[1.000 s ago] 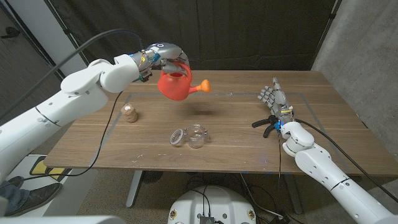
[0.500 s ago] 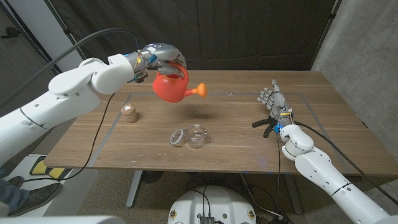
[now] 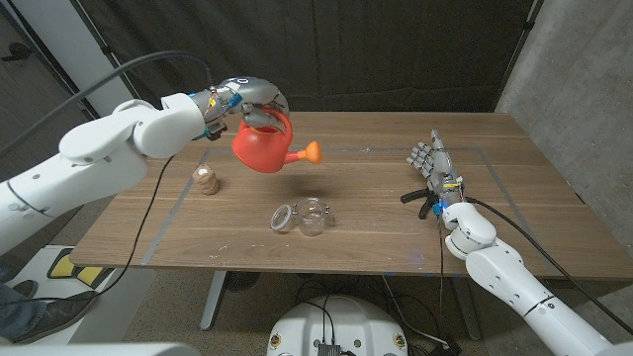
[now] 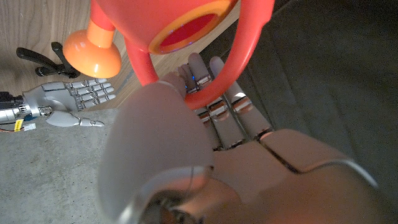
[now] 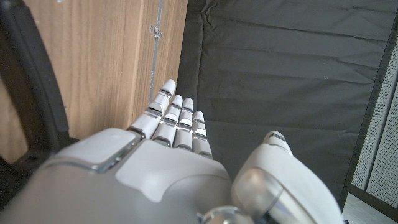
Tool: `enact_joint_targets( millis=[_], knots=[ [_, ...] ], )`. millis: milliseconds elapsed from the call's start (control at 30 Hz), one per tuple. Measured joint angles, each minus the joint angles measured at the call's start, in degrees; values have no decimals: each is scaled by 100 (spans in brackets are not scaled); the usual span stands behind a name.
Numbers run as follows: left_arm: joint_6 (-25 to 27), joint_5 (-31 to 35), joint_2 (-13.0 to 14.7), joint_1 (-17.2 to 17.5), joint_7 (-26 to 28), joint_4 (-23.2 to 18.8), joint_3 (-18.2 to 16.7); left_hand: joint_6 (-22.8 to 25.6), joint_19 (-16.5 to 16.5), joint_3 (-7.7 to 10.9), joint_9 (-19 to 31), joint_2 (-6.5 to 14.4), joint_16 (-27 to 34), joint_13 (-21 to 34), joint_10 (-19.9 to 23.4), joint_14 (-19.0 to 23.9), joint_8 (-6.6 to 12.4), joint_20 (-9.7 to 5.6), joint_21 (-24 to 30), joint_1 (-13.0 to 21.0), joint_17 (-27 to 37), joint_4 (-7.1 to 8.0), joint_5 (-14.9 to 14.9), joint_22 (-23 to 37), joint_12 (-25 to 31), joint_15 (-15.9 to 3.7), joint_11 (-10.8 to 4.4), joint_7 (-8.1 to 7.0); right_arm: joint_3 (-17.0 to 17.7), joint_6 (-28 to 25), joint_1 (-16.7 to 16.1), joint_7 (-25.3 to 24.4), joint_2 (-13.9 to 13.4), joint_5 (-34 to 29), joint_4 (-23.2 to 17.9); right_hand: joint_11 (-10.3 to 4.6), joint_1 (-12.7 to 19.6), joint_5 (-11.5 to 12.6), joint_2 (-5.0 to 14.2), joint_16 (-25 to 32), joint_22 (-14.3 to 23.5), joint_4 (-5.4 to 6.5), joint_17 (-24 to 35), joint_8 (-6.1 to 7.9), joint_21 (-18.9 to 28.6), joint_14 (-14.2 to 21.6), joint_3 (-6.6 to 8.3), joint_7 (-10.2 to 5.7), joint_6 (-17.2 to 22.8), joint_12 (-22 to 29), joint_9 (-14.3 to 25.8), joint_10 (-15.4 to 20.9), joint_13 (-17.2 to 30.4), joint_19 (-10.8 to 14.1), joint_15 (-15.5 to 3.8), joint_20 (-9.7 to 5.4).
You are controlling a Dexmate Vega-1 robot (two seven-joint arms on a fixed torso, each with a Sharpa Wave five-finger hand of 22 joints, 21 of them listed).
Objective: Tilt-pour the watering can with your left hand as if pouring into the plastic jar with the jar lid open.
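Orange-red watering can (image 3: 262, 146), gripped by its handle in my left hand (image 3: 247, 99), hangs above the wooden table (image 3: 376, 213), spout (image 3: 311, 152) directed toward my right side. Clear plastic jar (image 3: 314, 217) stands near the front edge, its lid (image 3: 283, 217) beside it. My right hand (image 3: 432, 160) waits with fingers extended, holding nothing.
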Motion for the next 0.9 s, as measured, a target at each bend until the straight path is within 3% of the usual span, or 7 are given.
enact_joint_targets(
  millis=[333,600,900],
  knots=[
    [498,-51,123,969,119,-412,-814,0,-19,38,8,-16,0,0,0,1,0,-20,44,16,75,-9,-19,0,7,-1,0,0,-36,66,97,161,44,38,164,0,0,0,0,0,0,0,0,0,-22,61,0,0,0,0,0,0,0,21,1,-21],
    [752,100,-74,1809,129,-721,-1496,11,-19,70,-9,-15,0,0,0,1,0,-19,44,15,106,-8,-24,-1,11,-1,1,-10,-81,69,180,279,64,99,296,0,0,0,0,0,0,-2,-1,0,-43,61,-2,0,0,0,-1,0,0,31,1,-31],
    [858,317,-307,2304,-62,-945,-1956,62,-18,84,-17,-22,0,0,0,1,-3,-19,89,22,157,-9,-43,-1,22,-1,1,-3,-119,69,215,333,84,125,352,-11,0,0,0,0,0,-24,0,0,-43,61,-24,0,-1,0,-1,11,0,52,2,-9]
  ],
)
